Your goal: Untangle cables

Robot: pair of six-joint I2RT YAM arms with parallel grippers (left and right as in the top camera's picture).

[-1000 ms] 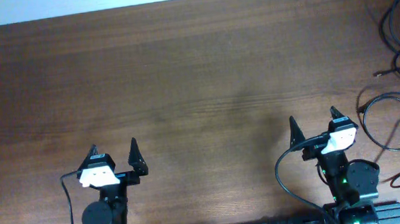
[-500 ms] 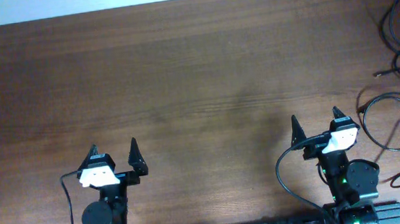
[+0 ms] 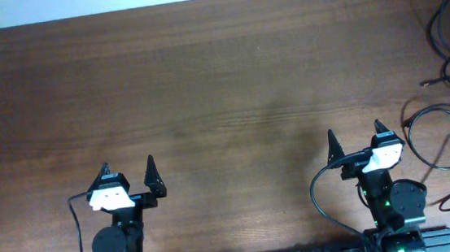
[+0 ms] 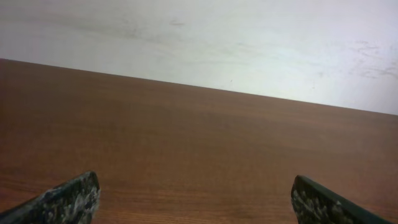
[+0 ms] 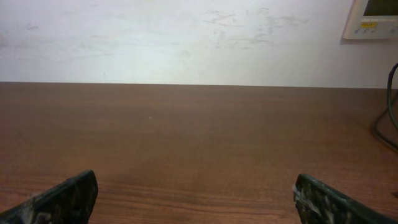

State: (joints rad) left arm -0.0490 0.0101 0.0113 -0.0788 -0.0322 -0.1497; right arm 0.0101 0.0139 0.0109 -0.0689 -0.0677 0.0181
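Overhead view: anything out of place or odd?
The cables lie in loose loops at the right edge of the table, partly out of frame, beyond the open right gripper; the open left gripper is far off. Nothing looks damaged.

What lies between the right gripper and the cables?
Only bare wooden table separates the right gripper from the cables, which lie to its right. The overhead view shows this.

broad stretch of brown table [image 3: 204, 79] open ahead of me, my only obstacle the loose black cables [image 3: 434, 107] sprawled at its right edge
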